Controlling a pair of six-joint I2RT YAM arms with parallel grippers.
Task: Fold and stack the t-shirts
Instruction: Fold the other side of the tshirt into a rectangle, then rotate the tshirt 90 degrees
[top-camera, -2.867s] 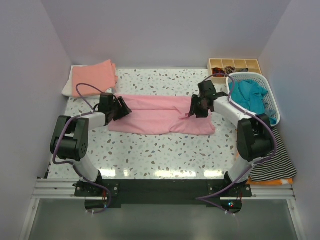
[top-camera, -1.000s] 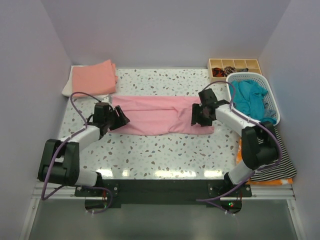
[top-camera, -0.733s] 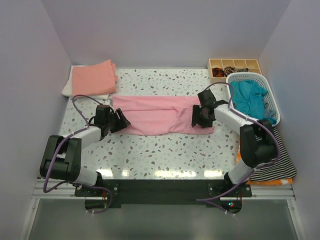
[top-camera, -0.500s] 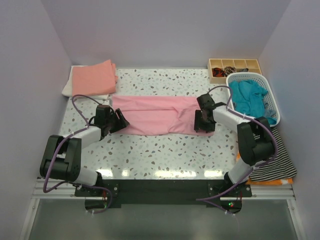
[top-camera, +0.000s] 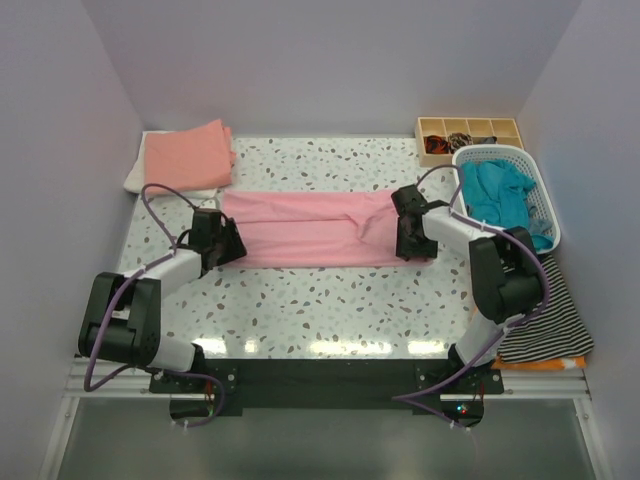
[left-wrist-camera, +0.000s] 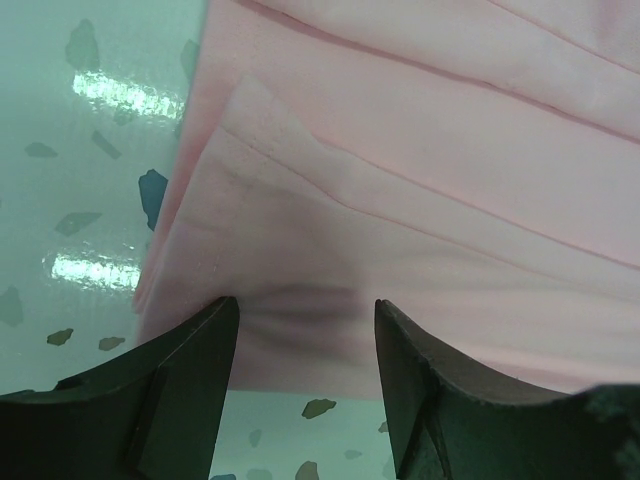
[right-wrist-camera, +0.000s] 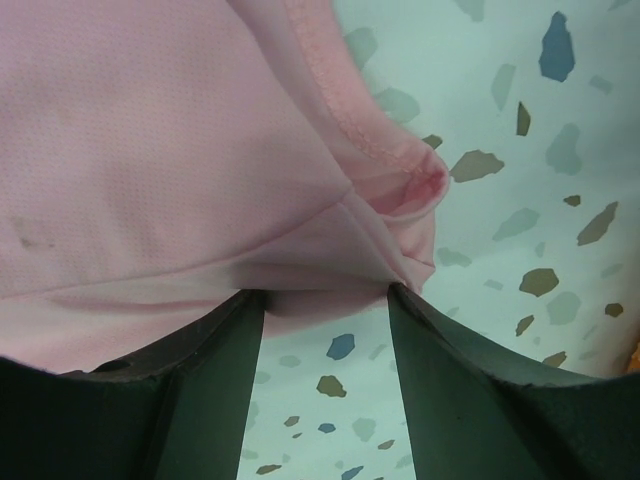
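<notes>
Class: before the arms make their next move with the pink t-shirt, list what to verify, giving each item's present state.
1. The left gripper pinches the pink t-shirt at its near edge: not ok, it is part open.
2. The right gripper pinches the other end: not ok, it is part open.
3. Shirt lies flat: not ok, its right end is bunched.
4. Every layer is caught in both grips: not ok.
5. The teal t-shirt is out of the way in the white basket: ok.
</notes>
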